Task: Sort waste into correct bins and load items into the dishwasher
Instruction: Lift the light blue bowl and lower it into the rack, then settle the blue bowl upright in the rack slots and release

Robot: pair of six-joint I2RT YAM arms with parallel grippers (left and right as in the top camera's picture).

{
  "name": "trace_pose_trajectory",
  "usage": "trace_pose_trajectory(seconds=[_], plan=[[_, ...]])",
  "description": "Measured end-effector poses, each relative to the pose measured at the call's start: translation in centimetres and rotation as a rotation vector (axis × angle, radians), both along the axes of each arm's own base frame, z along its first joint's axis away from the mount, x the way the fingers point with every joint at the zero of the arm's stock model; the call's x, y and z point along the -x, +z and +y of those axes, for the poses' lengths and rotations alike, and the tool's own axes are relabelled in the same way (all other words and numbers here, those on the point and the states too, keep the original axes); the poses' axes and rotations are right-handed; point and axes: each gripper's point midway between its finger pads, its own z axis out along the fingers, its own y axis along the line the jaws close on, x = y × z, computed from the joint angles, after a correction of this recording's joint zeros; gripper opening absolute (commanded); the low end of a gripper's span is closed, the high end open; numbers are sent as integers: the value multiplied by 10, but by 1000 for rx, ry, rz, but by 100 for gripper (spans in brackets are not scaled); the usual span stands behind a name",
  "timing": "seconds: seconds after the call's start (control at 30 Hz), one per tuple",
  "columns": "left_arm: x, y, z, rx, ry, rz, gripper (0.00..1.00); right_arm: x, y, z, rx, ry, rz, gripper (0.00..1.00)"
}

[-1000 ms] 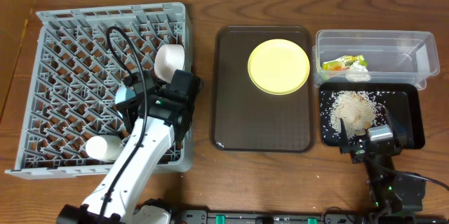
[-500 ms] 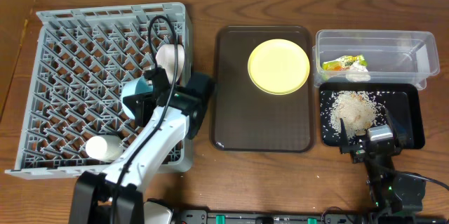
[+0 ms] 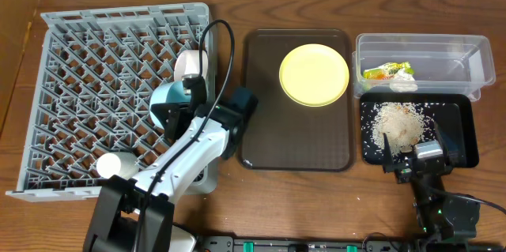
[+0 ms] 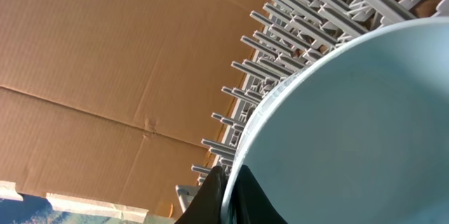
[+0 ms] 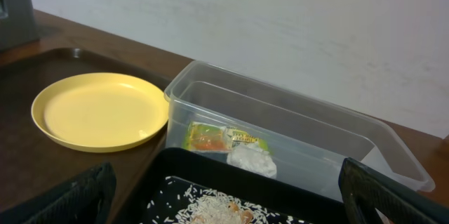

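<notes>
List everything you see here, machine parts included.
dish rack: one, grey, left
cups: two, white, in rack
bowl: one, light blue, rack's right side
serving tray: one, dark brown, centre
plate: one, pale yellow, on serving tray
tub: one, clear, far right
wrapper: one, yellow-green-orange, in tub
paper: one, white, beside wrapper
black tray: one, before the tub
rice: one pile, whitish, in black tray
left tool: one, dark, shut on bowl
right tool: one, dark, open, by black tray

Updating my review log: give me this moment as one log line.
left gripper: shut on light-blue bowl, over dish rack | right gripper: open, by black tray | plate: on brown tray
</notes>
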Motion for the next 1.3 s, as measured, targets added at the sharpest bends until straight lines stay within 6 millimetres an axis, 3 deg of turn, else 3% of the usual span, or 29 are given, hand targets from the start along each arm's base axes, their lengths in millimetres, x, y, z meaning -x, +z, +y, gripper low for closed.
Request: trace_pose_trajectory(seconds=[0.6, 1.3], plan=[[1, 14, 3, -106, -11, 33, 7, 0, 0, 0, 0, 0, 0, 99], [2, 4, 2, -63, -10, 64, 8, 0, 0, 0, 0, 0, 0, 99]])
